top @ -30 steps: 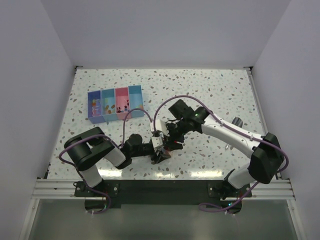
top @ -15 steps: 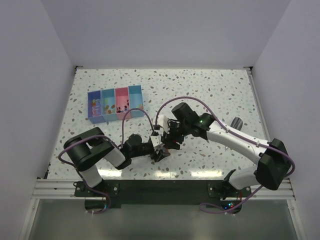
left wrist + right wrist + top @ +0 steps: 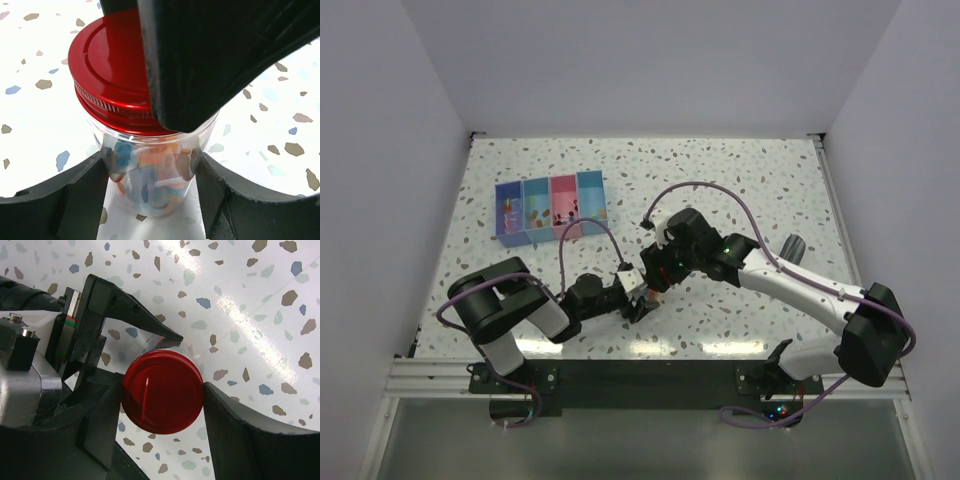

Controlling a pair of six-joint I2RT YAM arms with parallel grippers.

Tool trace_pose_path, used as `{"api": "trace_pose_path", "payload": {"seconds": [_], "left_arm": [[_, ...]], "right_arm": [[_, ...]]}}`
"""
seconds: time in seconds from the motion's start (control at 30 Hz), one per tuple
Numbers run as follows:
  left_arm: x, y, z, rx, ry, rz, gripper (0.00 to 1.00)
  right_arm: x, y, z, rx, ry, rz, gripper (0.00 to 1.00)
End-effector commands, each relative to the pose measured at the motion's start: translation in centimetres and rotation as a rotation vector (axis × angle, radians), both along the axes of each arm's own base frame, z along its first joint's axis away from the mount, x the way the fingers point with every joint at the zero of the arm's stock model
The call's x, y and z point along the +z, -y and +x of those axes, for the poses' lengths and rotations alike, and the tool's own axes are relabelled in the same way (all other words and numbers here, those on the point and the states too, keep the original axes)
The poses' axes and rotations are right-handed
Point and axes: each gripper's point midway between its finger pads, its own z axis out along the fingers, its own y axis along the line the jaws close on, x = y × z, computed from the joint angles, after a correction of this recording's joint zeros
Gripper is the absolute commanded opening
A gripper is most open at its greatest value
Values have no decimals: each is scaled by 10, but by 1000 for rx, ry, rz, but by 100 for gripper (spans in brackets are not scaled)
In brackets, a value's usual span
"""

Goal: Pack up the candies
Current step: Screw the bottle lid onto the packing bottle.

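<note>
A clear jar (image 3: 150, 150) with a round red lid (image 3: 112, 65) stands on the table and holds mixed candies (image 3: 150, 172) in orange, blue and pink. My left gripper (image 3: 152, 187) is shut on the jar's lower body, with a finger pressed on each side. My right gripper (image 3: 162, 405) comes from above and is shut on the red lid (image 3: 162, 392), its pads touching both edges. In the top view the two grippers meet at the jar (image 3: 650, 290) near the table's front centre. The right gripper's body hides part of the lid in the left wrist view.
A tray (image 3: 549, 240) with blue, teal, pink and blue compartments sits at the back left and holds a few candies. A small grey cylinder (image 3: 794, 245) lies at the right. Both arms' cables loop above the jar.
My right arm has stayed over the jar, and its gripper has turned on the red lid. The left gripper has kept hold of the jar.
</note>
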Motion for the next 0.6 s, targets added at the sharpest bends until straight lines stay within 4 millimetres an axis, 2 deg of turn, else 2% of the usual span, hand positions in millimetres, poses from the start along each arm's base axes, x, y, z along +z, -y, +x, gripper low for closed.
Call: {"api": "trace_pose_path", "payload": {"seconds": [0.0, 0.03, 0.2, 0.33, 0.43, 0.57], "left_arm": [[37, 5, 19, 70, 90, -130, 39], [38, 5, 18, 67, 91, -135, 39], [35, 7, 13, 38, 84, -137, 38], [33, 8, 7, 12, 72, -143, 38], [33, 9, 2, -14, 67, -150, 36], [31, 11, -5, -55, 57, -152, 35]], "right_arm": [[13, 3, -2, -94, -28, 31, 50], [21, -1, -2, -74, -18, 46, 61], [47, 2, -3, 82, 81, 14, 75], [54, 16, 0, 253, 169, -56, 80], [60, 17, -5, 375, 180, -50, 81], [51, 23, -14, 589, 204, -119, 83]]}}
